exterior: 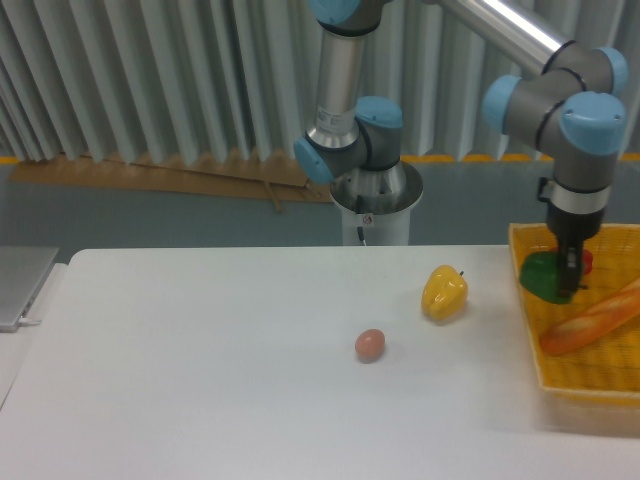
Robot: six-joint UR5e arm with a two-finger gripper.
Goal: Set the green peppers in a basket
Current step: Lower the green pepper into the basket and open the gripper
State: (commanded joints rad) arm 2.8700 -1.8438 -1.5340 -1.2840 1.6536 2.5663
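Your hand [567, 290] is closed on the green pepper [541, 273], fingers pointing straight down and gripping it from above. You have the pepper held over the left part of the yellow basket [590, 376], just inside its left rim; whether it touches the basket floor you cannot tell from this view. A red pepper [583, 262] sits just behind the hand in the basket, mostly hidden, and a baguette [592, 320] lies diagonally in front of it. Out on the white counter [200, 380], the yellow pepper [444, 292] stands well left of the basket, with a brown egg [370, 345] nearer the front.
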